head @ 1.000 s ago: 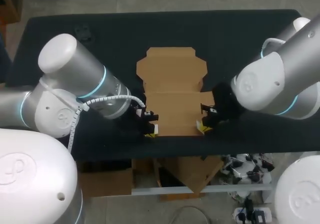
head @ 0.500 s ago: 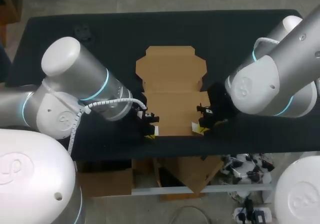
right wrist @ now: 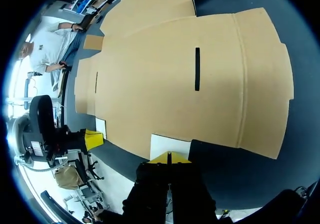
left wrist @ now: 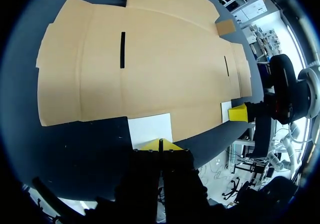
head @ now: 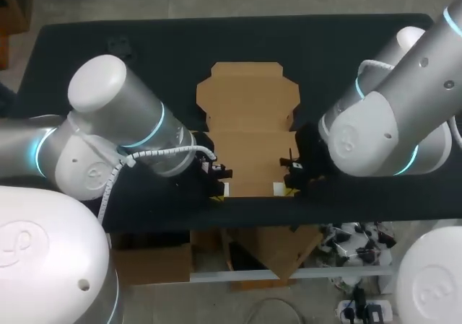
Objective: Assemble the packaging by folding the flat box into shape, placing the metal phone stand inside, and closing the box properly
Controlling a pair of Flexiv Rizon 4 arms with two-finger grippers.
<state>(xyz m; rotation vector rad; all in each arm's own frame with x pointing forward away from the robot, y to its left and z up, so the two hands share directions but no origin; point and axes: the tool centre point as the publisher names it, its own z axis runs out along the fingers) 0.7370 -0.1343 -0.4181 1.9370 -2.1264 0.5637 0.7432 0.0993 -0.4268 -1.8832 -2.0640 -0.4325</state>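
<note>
Our left gripper and right gripper have crept inward at the flat box
Both pairs of fingers pressed together, tips at its white tabs

A: Counts, quick?
B: One flat box, one table.
A: Robot?
B: Two arms: left arm, right arm. Two grippers: left gripper, right gripper.
A: On the cardboard?
B: Two white patches, two black slots.
</note>
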